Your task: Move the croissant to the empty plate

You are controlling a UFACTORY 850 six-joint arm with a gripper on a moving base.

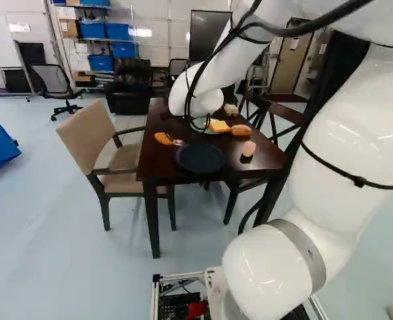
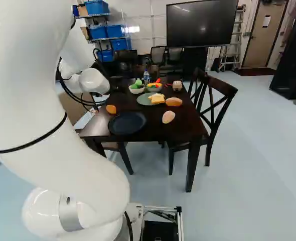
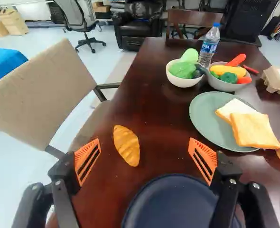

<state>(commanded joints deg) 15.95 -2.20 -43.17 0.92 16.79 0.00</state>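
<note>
1. The dark wooden tabletop (image 2: 153,123) stands ahead of the base.
2. The white arm (image 1: 343,147) reaches forward, its wrist over the left side of the tabletop.
3. A beige chair (image 3: 40,95) stands at the left side; a dark wooden chair (image 2: 218,108) with a crossed back stands at the right.
4. The dark blue plate (image 1: 200,158) lies on the near part of the tabletop.
5. The green plate (image 3: 204,118) lies farther off and to the right, bearing a pale bread slice (image 3: 234,107) and a toasted slice (image 3: 254,130) that overlaps it and runs over the plate's right rim.
6. The tool (image 1: 177,142) hangs at the left side with its two fingers spread wide, the orange pads well apart and touching nothing.
7. Toward the far end sit a white bowl (image 3: 180,82) of green vegetables (image 3: 182,70) and, just to its right, a grey bowl (image 3: 225,85) of yellow, red and green ones.
8. A water bottle (image 3: 209,45) stands upright near both bowls; a small carton (image 3: 277,78) sits to the right.
9. The croissant (image 3: 127,145) rests on the tabletop, left of and farther than the blue plate, apart from it, ahead of the gap between the fingers.
10. A long roll (image 2: 173,102) lies just right of the green plate, a rounder roll (image 2: 168,117) nearer.
</note>
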